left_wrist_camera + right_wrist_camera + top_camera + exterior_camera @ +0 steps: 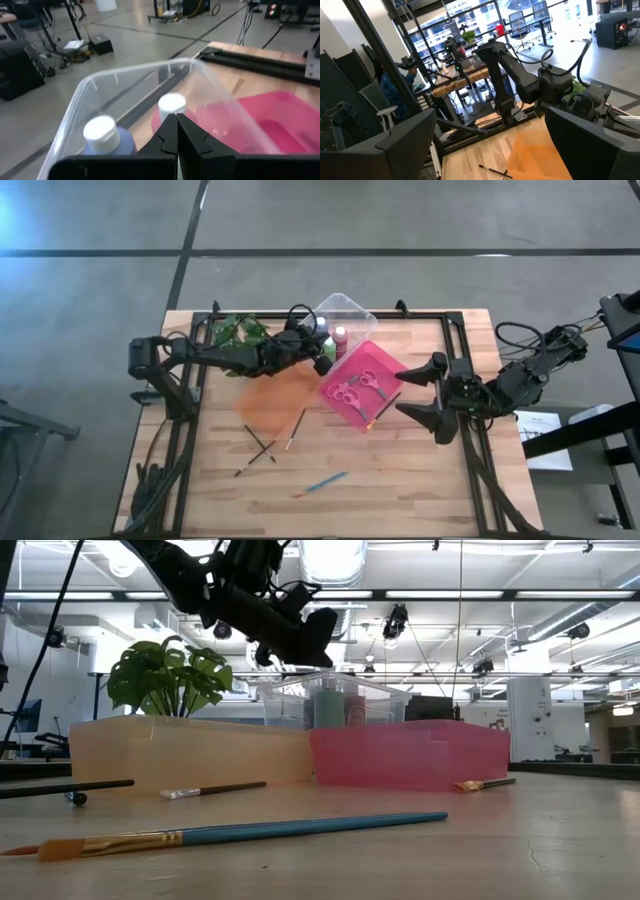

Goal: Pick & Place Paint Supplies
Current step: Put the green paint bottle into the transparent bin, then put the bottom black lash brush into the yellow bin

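The left hand (322,352), fingers pressed together and empty, hovers at the clear tray's (352,310) near rim at upper centre, just above the paint bottles (341,336) inside. The right hand (428,393), fingers wide apart, waits at centre right beside the pink tray (340,390). Brushes (322,483) lie on the bare counter (420,480) lower centre.

Your left gripper (322,350) is clamped shut, its arm stretched along the bench's far edge. Your right gripper (425,393) waits at the right edge, jaws spread wide.

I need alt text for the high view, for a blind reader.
The left claw, shut, hovers over a clear tray holding paint bottles. The right claw waits open beside a pink tray; paintbrushes lie on the wooden table.
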You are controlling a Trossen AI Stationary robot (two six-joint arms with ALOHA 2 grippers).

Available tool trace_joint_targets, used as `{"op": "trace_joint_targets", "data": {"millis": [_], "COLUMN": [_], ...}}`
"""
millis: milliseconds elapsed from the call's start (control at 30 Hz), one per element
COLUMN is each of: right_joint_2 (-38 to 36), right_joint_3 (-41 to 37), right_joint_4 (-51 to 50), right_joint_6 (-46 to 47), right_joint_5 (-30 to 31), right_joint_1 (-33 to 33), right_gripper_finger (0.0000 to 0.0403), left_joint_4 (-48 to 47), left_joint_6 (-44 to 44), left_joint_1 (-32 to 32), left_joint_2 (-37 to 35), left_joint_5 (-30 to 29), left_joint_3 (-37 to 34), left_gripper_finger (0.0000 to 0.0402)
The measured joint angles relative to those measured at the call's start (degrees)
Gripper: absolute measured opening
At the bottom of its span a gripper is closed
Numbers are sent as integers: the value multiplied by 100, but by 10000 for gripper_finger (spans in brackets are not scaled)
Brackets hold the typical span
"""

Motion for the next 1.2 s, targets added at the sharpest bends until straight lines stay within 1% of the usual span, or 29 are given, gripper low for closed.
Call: {"op": "trace_joint_targets", "data": {"millis": [233, 433, 500, 600, 767, 967, 1200], "right_joint_2": [0, 0, -1, -2, -2, -2, -2], "right_joint_3": [0, 0, 0, 0, -2, -13, -13], "right_joint_4": [0, -15, -15, -17, -26, -66, -103], "right_joint_6": [-2, -7, -9, -19, -11, 60, 70], "right_joint_5": [0, 0, 0, 0, 0, -27, -133], "right_joint_1": [0, 0, 0, 0, 0, 0, 0], "right_gripper_finger": [372, 372, 372, 372, 372, 372, 372], "left_joint_4": [-278, -86, -247, -400, -485, -449, -497], "left_joint_6": [-16, 12, -76, -228, -125, 60, 225], "left_joint_1": [39, 36, 77, 125, 116, 118, 54], "left_joint_2": [19, -29, -8, 49, 45, 33, -289], "left_joint_5": [91, 87, 92, 378, 333, 97, 93], "left_joint_3": [10, 19, 19, 30, 146, 339, 587], "left_gripper_finger": [0, 0, 0, 0, 0, 0, 0]}}
